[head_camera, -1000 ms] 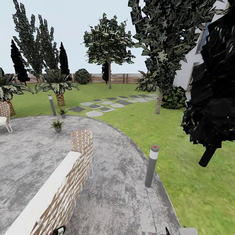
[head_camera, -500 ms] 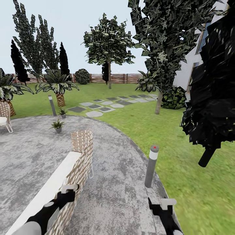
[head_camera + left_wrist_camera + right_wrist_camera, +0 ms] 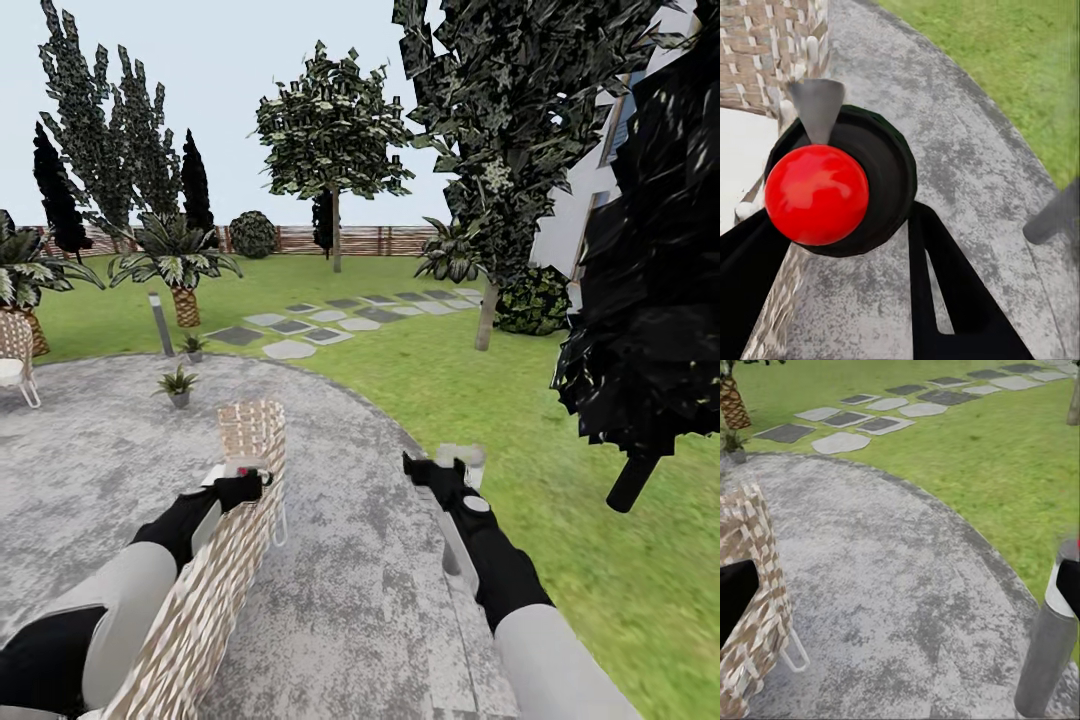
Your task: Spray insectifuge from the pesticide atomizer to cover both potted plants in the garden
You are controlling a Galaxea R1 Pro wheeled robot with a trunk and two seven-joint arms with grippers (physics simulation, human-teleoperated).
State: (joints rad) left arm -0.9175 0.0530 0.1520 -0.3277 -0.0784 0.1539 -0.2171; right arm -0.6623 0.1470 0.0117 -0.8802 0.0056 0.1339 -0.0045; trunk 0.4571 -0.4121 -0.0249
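Observation:
My left gripper (image 3: pixel 250 484) is raised in front of me, over the white top of a wicker seat, and is shut on the pesticide atomizer (image 3: pixel 844 187). In the left wrist view the atomizer is a dark round bottle with a red cap and a grey nozzle, held between black fingers (image 3: pixel 945 285). My right gripper (image 3: pixel 420 466) hangs over the patio's right side with its fingers (image 3: pixel 735 600) spread wide and nothing between them. Two potted plants (image 3: pixel 178 383) (image 3: pixel 192 345) stand far ahead at the patio's far left rim.
A long wicker seat (image 3: pixel 235 520) runs under my left arm. A grey bollard lamp (image 3: pixel 1046 652) stands just behind my right gripper at the patio edge, and another (image 3: pixel 160 322) stands by the plants. Lawn (image 3: pixel 560 520), stepping stones (image 3: pixel 300 330), palms, trees and a fence lie beyond.
Both arms have risen from the bottom edge up into the middle of the head view, the left one carrying the atomizer. The scene itself has not shifted.

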